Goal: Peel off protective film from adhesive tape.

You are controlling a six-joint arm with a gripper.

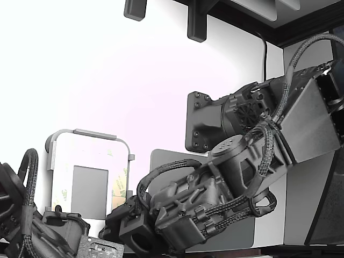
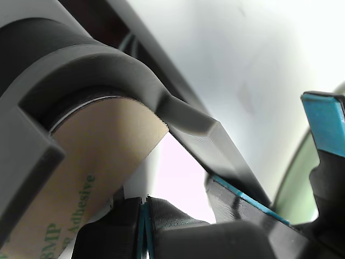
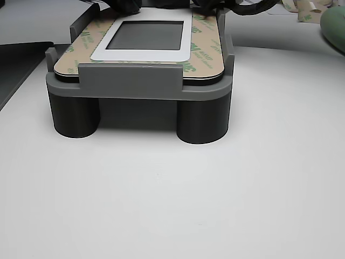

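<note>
One claw (image 2: 143,208) pinched shut beside the protective film (image 2: 81,178), grey fixture (image 3: 140,86) beneath

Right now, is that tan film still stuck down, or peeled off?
Mostly stuck: the protective film lies flat around the plate; the wrist view shows no end curling up.

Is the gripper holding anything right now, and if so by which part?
Cannot tell. In the wrist view the protective film lies close beside the gripper, whose jaws look shut, but the contact itself is hidden; the exterior view hides it too.
</note>
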